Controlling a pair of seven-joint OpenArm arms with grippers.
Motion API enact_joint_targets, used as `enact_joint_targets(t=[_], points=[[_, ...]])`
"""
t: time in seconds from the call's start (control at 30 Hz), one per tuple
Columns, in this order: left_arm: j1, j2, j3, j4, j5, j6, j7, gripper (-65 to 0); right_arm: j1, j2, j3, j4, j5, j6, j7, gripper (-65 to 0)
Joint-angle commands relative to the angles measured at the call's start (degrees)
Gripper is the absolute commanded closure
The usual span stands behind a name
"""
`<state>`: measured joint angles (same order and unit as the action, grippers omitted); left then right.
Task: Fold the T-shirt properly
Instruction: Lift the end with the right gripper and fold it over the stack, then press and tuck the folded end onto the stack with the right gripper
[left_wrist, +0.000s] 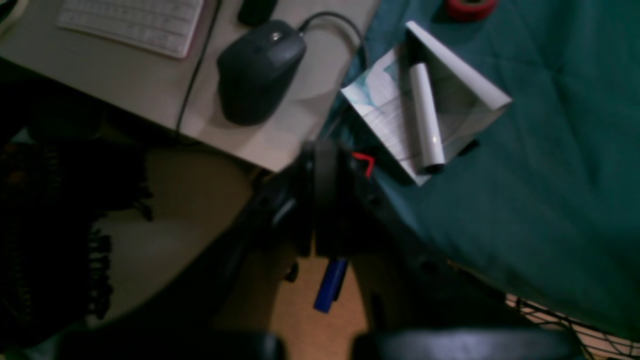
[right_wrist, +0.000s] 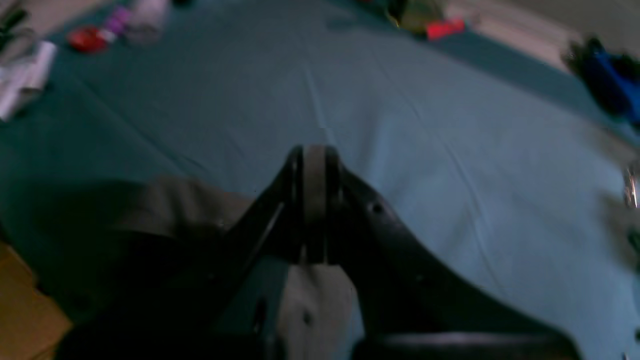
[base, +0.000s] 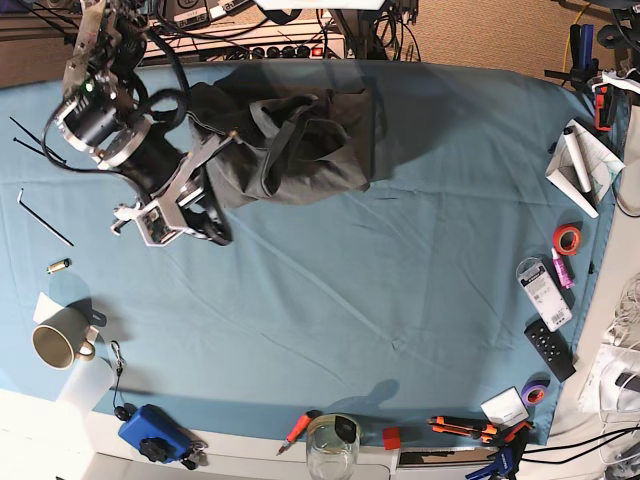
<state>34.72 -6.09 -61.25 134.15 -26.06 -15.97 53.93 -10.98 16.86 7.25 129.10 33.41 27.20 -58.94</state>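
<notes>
Surroundings: your mug (base: 55, 345) sits at 8 o'clock, marker (base: 577, 159) at 3 o'clock.
Surface: blue tablecloth (base: 400, 270); T-shirt (base: 290, 140) crumpled at 11 o'clock.
Claws: right gripper (base: 215, 232) clenched, empty; left gripper (left_wrist: 325, 200) clenched.

1 T-shirt (base: 290, 140) at the desk's (base: 400, 300) far edge, 1 mug (base: 57, 345) nr the left edge, 1 glass jar (base: 332, 447) at the near edge. 2 tape rolls by the right edge: 1 red (base: 567, 239), 1 purple (base: 535, 392); 1 black remote (base: 551, 349) btwn them. 1 blue box (base: 152, 433) at near-left corner.

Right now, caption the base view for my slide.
Right arm's fingers beside crumpled T-shirt on blue tablecloth.
</notes>
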Motion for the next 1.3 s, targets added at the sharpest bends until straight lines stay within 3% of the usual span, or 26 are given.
enact_joint_targets(t=[0.0,0.13,0.23,0.33,0.5,0.67,0.8,0.9,1.17,1.27], points=[[0.5,-0.6,-0.4,0.9,-0.4,0.2,-1.2,0.0,1.6,0.6,0.3,-1.5,-0.5,-0.6,1.3,0.0],[0.5,-0.6,-0.4,0.9,-0.4,0.2,-1.2,0.0,5.6,0.6,0.3,-11.8,0.5,-0.5,-1.6,0.0],[0.5,-0.6,-0.4,0.9,-0.4,0.2,-1.2,0.0,8.1,0.6,0.3,-16.6,4.3,2.2,-6.4,0.0],[0.5,-0.6,-0.4,0.9,-0.4,0.2,-1.3,0.0,8.1,0.7,0.3,-17.2,9.8,5.4,-11.0,0.0],[0.5,-0.6,-0.4,0.9,-0.4,0.2,-1.4,0.0,5.1,1.7,0.2,-17.2,13.4,6.2,-15.5,0.0],[0.5,-0.6,-0.4,0.9,-0.4,0.2,-1.4,0.0,1.3,4.3,0.3,-17.0,21.9,8.5,-20.8,0.0],[0.5,-0.6,-0.4,0.9,-0.4,0.2,-1.4,0.0,-0.2,6.3,0.3,-15.7,30.1,11.4,-21.1,0.0],[0.5,-0.6,-0.4,0.9,-0.4,0.2,-1.4,0.0,-0.8,6.9,0.3,-14.1,32.9,12.3,-21.1,0.0],[0.5,-0.6,-0.4,0.9,-0.4,0.2,-1.4,0.0,-3.8,8.8,0.2,-12.8,34.2,12.8,-21.1,0.0],[0.5,-0.6,-0.4,0.9,-0.4,0.2,-1.4,0.0,-5.6,8.9,0.2,-12.8,37.7,12.8,-21.1,0.0]])
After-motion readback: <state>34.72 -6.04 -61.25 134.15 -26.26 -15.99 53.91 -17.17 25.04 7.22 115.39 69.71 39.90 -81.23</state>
